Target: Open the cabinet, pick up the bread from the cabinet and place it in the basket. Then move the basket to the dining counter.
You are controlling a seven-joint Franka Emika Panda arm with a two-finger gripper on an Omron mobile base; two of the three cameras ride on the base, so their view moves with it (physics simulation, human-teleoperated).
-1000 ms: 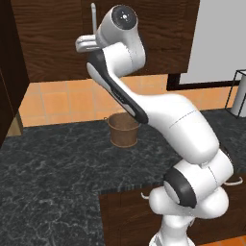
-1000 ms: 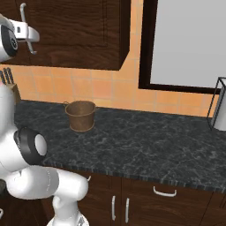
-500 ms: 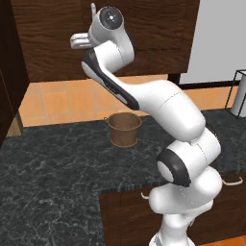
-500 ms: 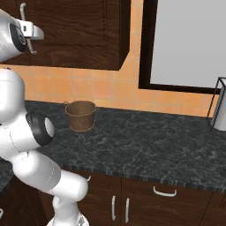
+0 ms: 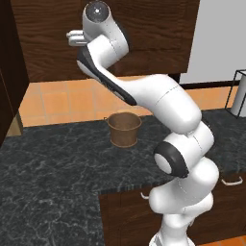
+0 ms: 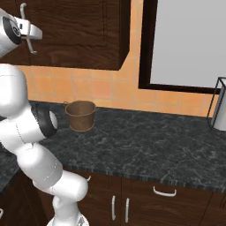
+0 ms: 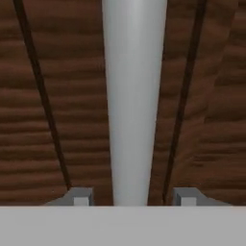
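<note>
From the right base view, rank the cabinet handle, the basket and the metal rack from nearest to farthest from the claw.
1. Cabinet handle, upper left, right at the claw.
2. Basket, on the black counter below it.
3. Metal rack, far right edge of the counter.

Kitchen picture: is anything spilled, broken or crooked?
No, nothing looks odd. The basket stands upright on the black counter. The cabinet door is closed, and its silver handle sits straight between the gripper fingertips.

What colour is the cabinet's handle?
Plain silver-grey; the handle on the dark wood-grain cabinet shows best in the hand view.
</note>
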